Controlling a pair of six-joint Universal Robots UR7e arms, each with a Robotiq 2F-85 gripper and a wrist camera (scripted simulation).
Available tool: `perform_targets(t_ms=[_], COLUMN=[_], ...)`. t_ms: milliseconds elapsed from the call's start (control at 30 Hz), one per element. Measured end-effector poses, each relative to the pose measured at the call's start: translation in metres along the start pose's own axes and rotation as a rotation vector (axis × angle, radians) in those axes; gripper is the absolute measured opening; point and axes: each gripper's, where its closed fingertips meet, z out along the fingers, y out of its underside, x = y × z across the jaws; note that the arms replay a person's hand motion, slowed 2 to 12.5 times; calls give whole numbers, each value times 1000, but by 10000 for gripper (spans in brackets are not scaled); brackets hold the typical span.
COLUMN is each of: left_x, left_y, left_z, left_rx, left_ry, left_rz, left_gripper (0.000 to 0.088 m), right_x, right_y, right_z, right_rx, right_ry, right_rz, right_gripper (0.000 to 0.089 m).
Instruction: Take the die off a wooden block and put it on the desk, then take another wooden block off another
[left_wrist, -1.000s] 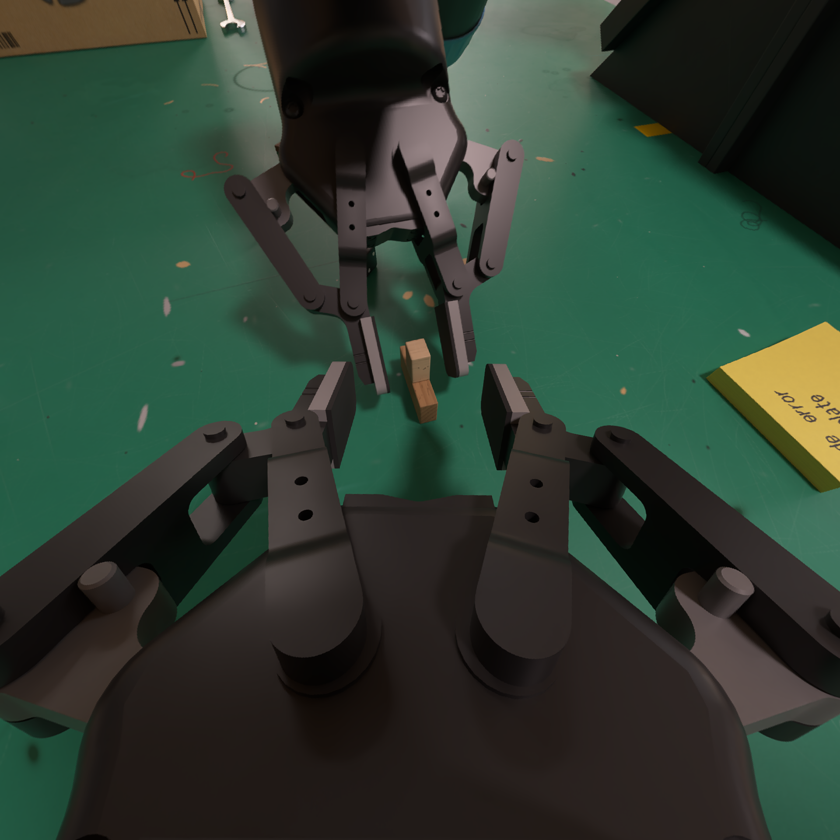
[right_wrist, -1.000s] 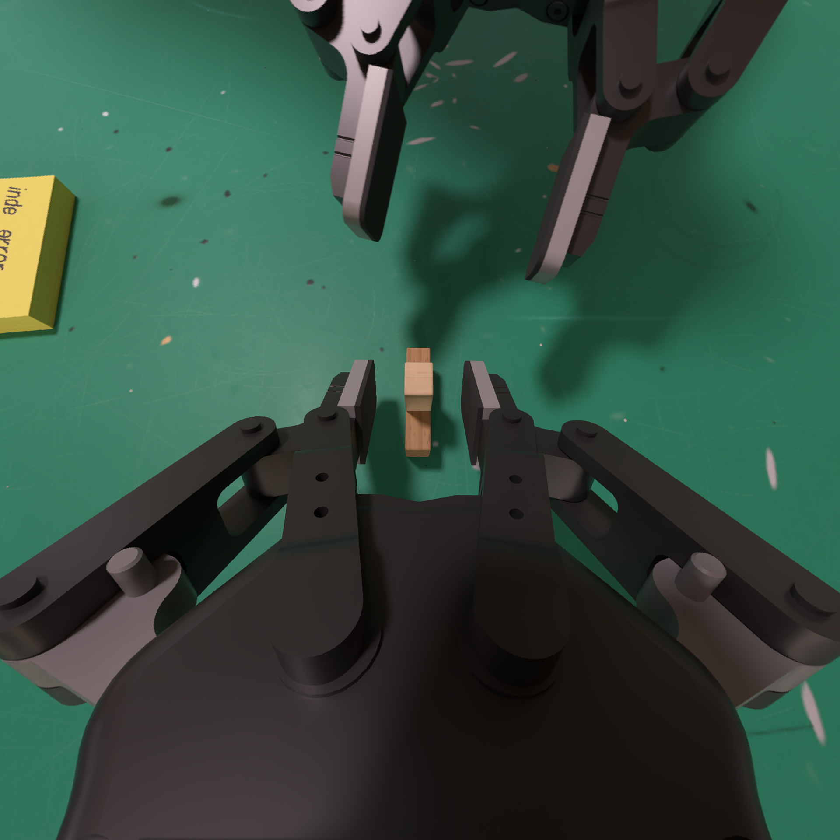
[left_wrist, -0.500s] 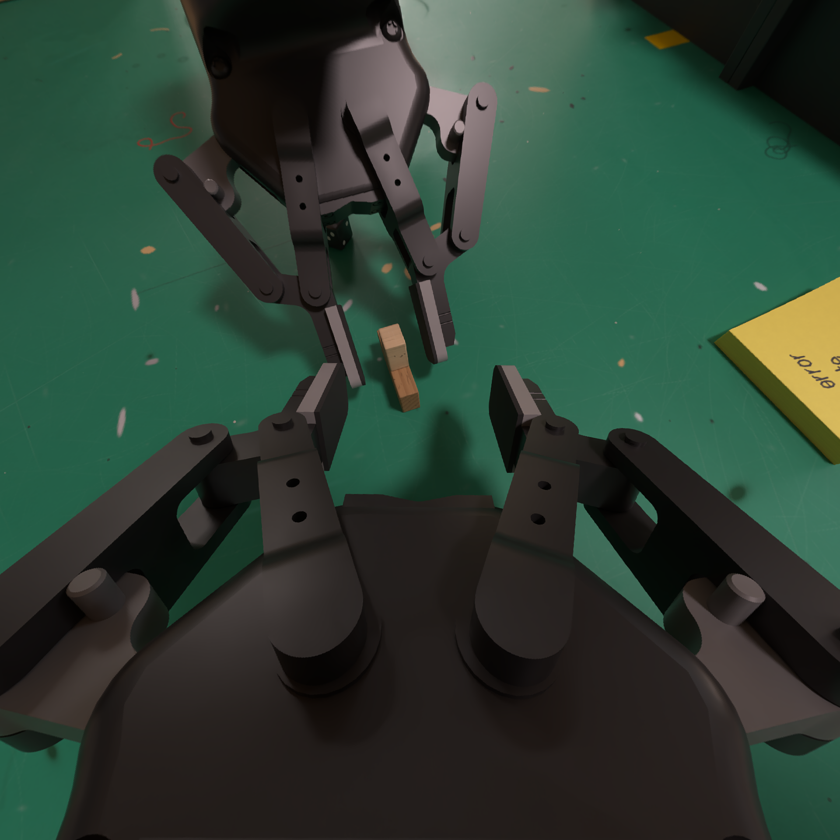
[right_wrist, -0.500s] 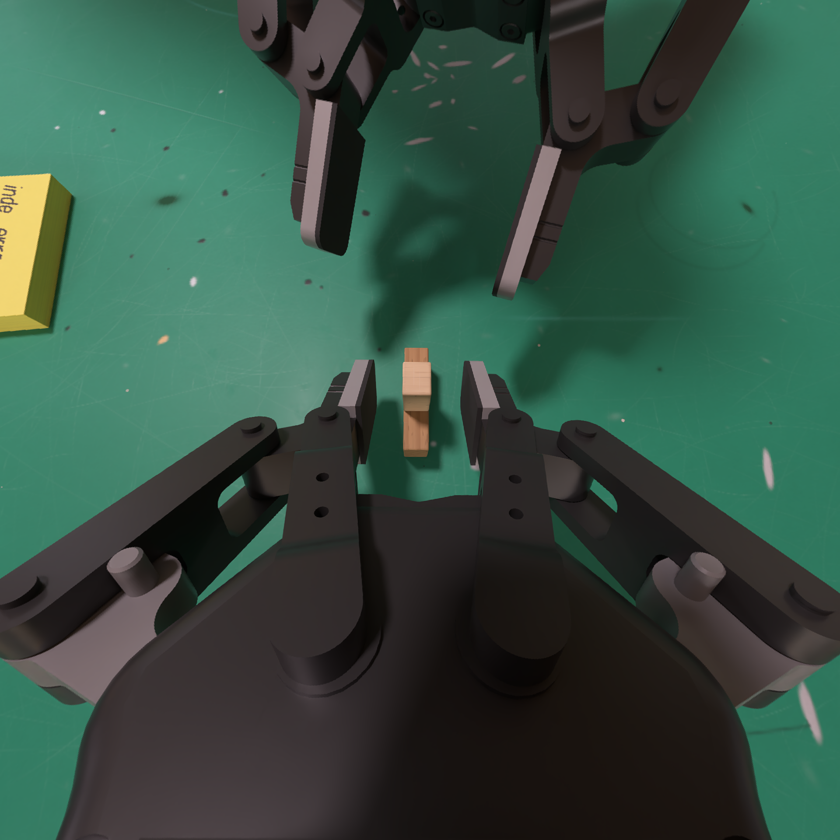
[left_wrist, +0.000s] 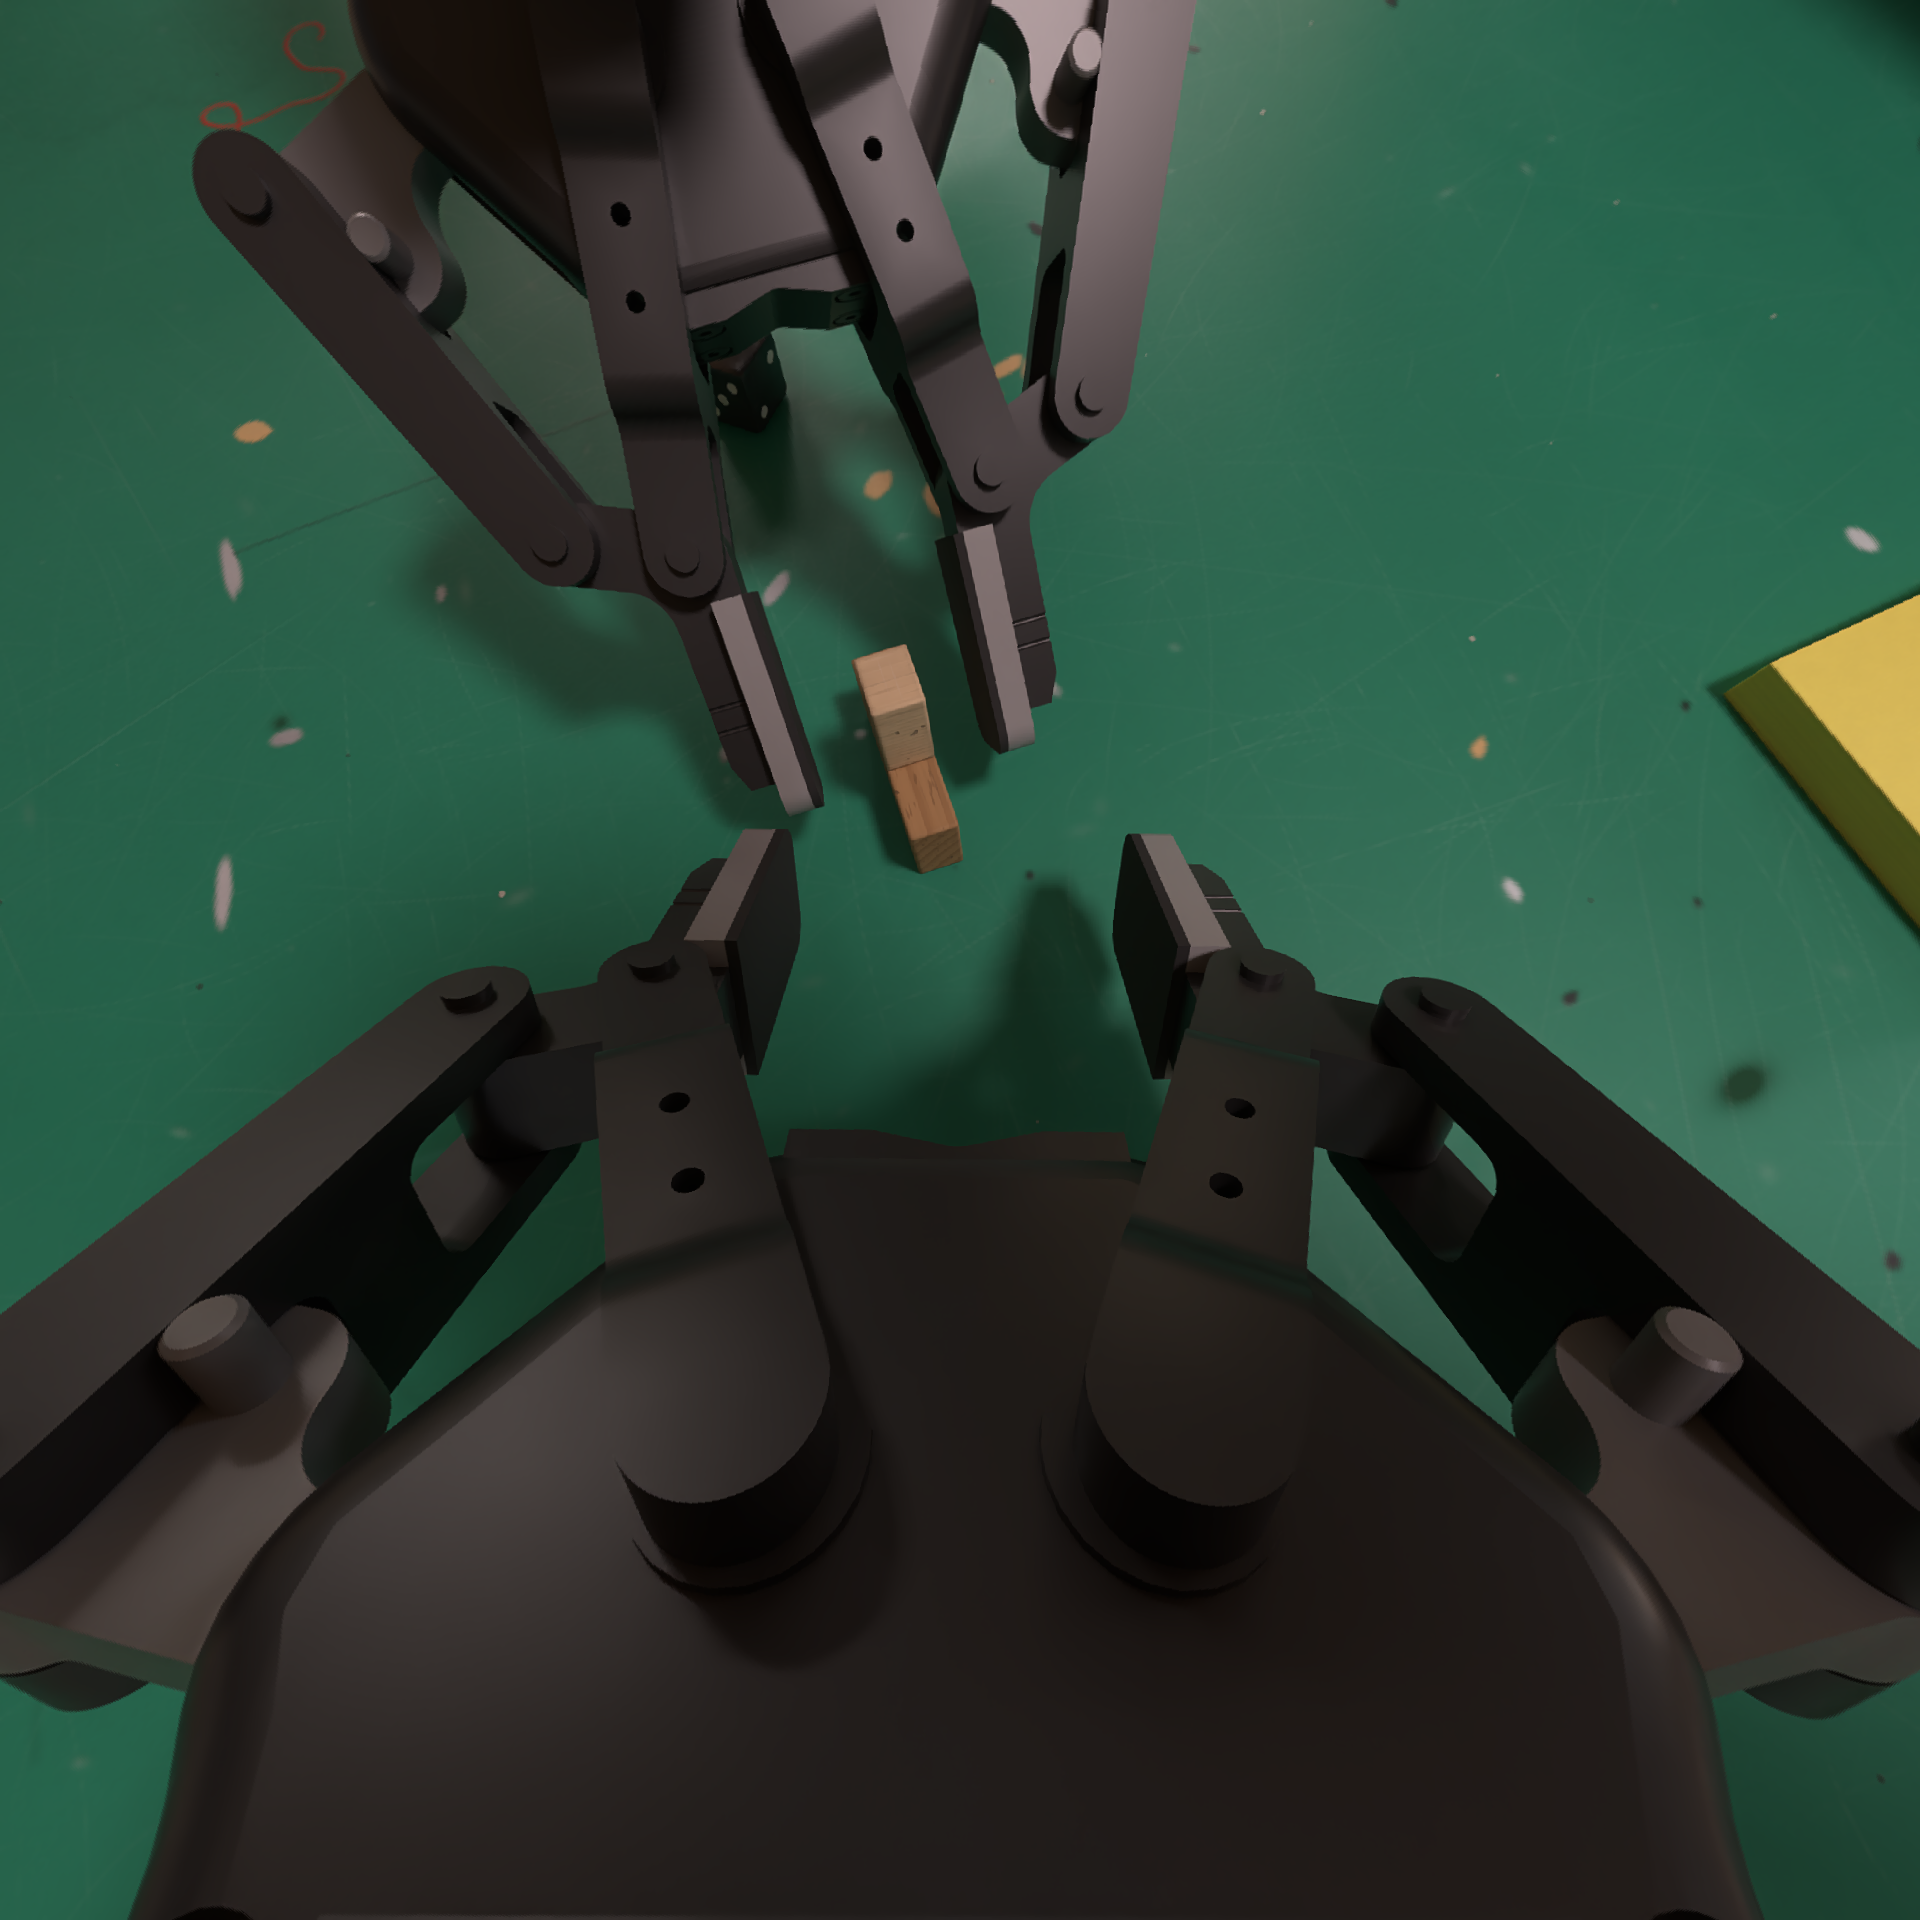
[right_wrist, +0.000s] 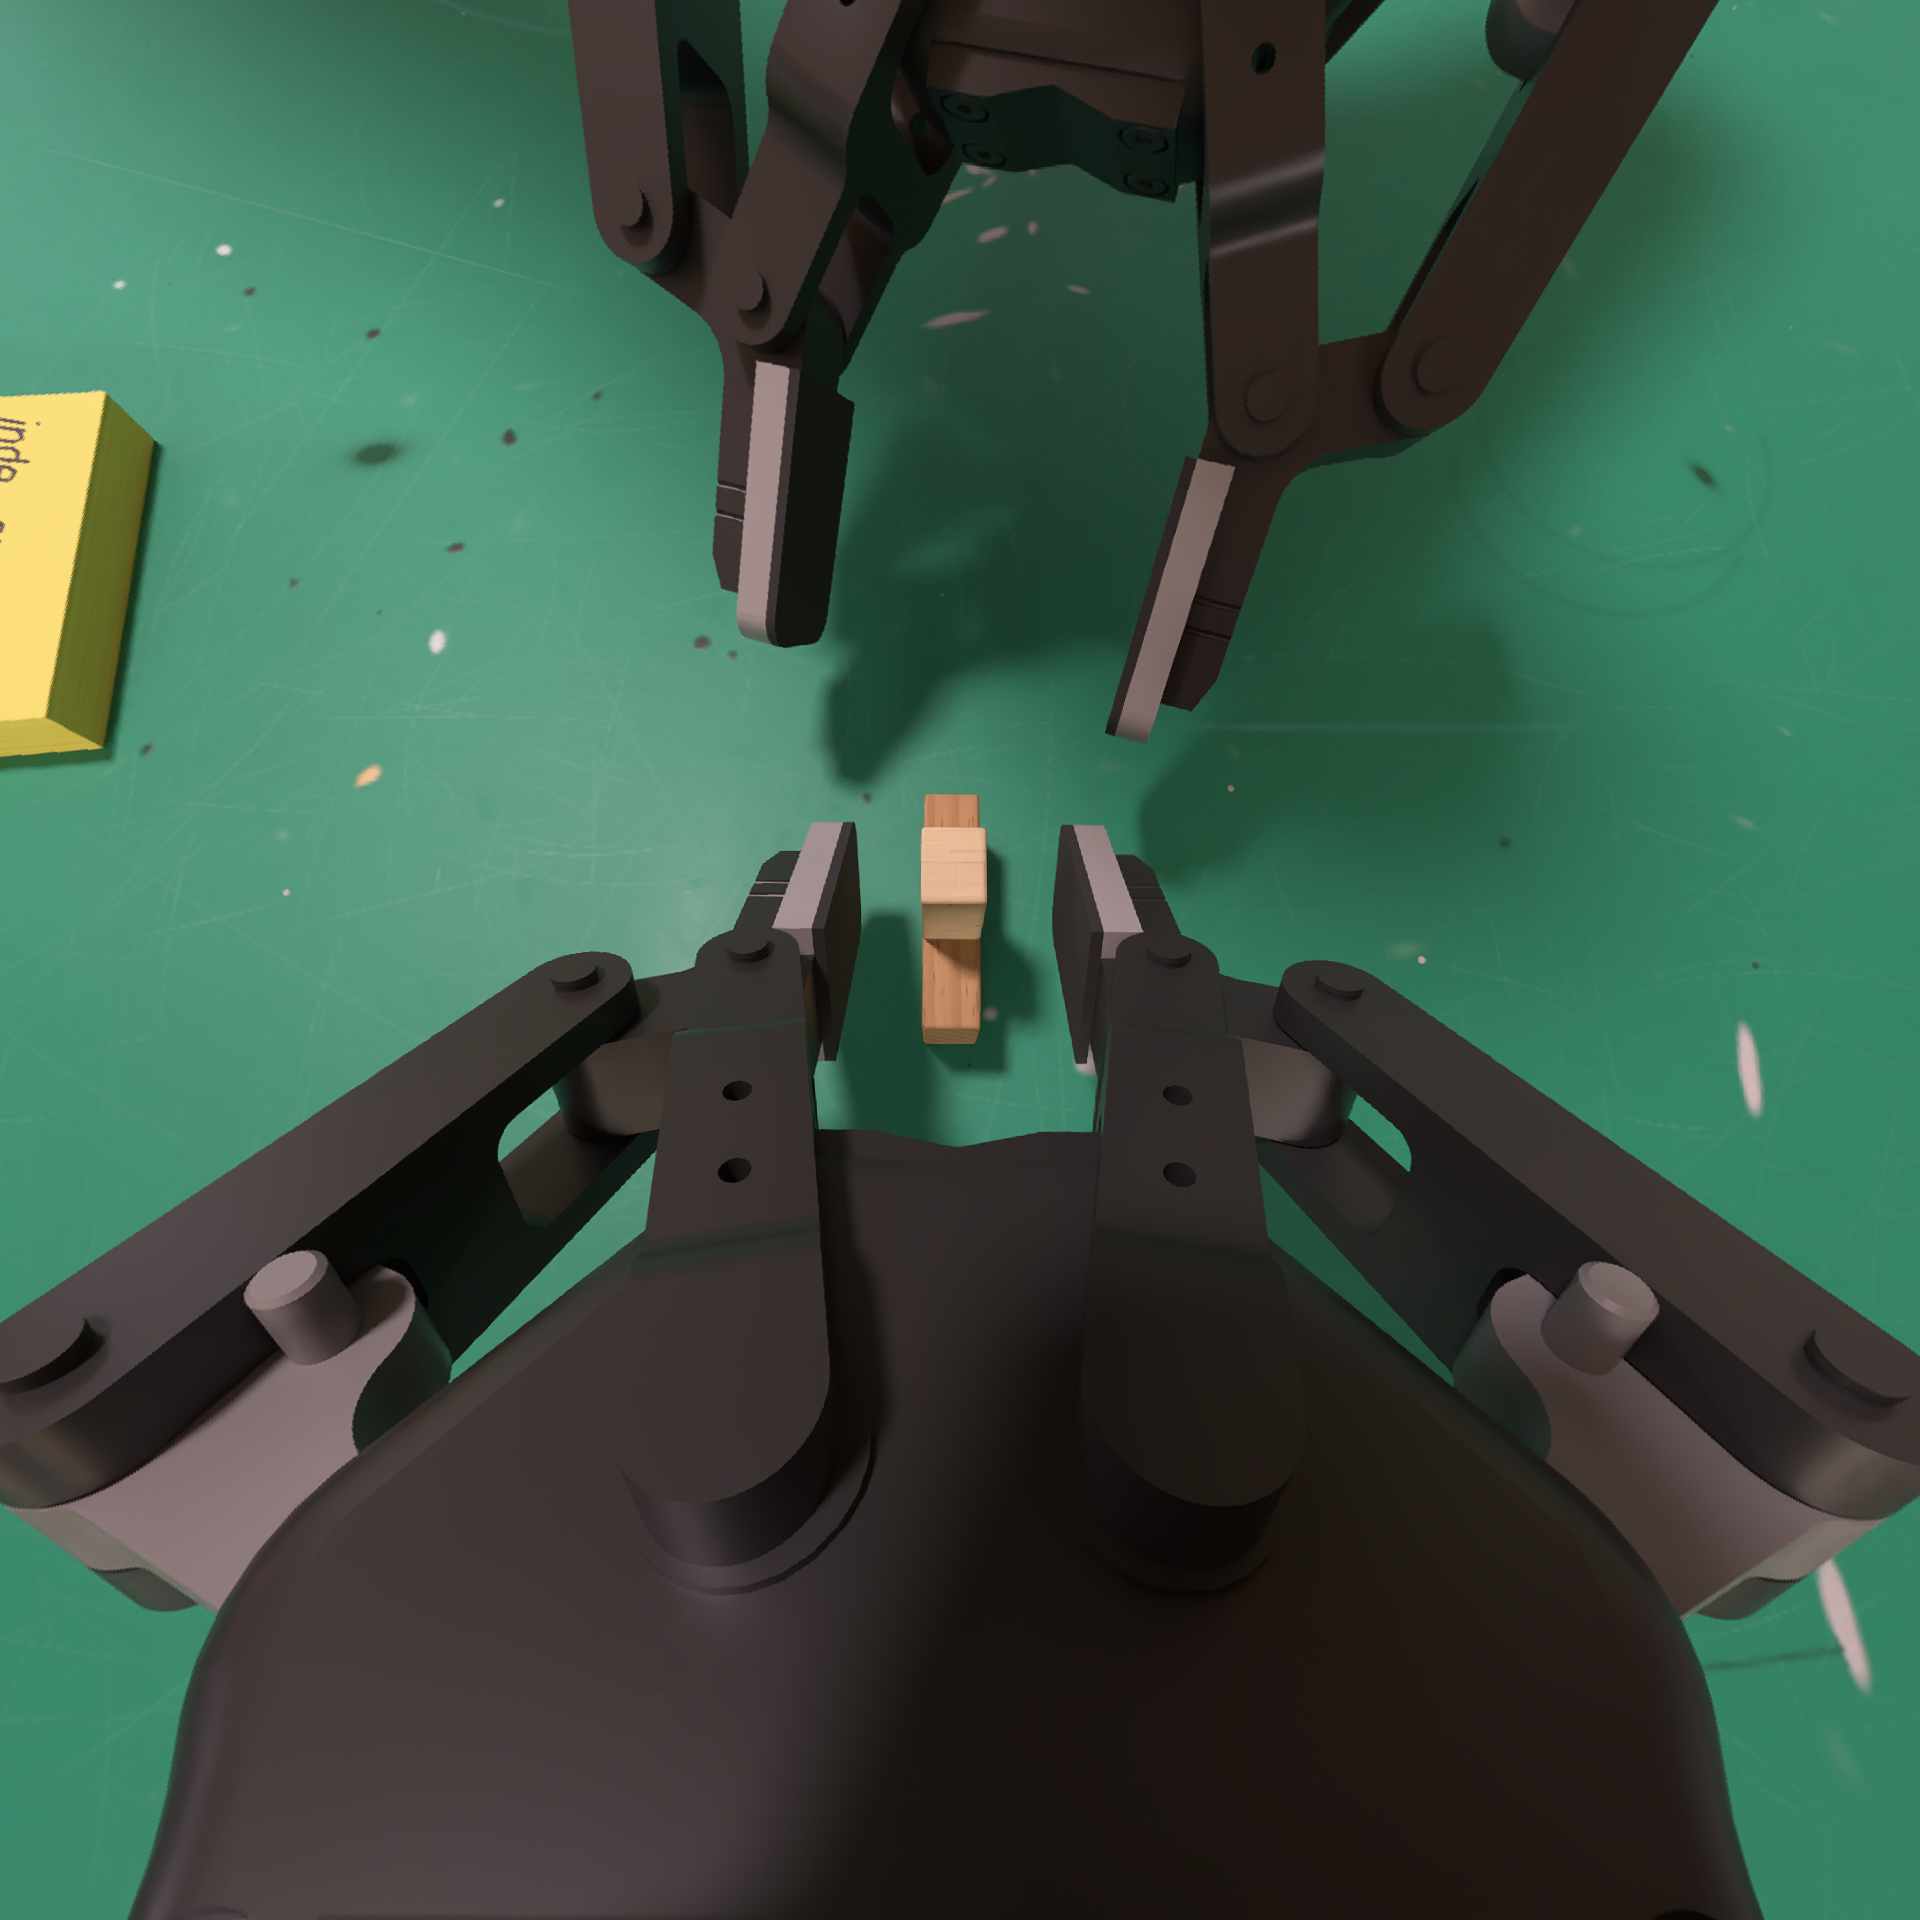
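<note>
Right gripper: spread wide, straddling pale block stacked on darker block, touching neither.
Left gripper: open, empty, just beside the stack.
Die: on desk behind the right gripper.
Yellow pad: well apart.

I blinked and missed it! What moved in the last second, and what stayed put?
The left gripper moved closer to the pale block stacked on the darker block, its open fingers now nearer the right gripper. Nothing was grabbed or let go. The right gripper stayed open around the blocks, which didn't move.

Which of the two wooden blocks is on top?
The pale block; it sits on the darker, longer block, which lies flat on the desk.
</note>
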Motion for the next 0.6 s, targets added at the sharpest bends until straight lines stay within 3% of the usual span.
perform_targets(t_ms=[600], left_x=[4], left_y=[1], left_z=[-5], left_rx=[-5], left_ry=[25], left_rz=[11], left_gripper=[359], right_x=[-2], right_y=[0], right_z=[-1], right_rx=[9], right_ry=[-8], right_rz=[-12], right_gripper=[370])
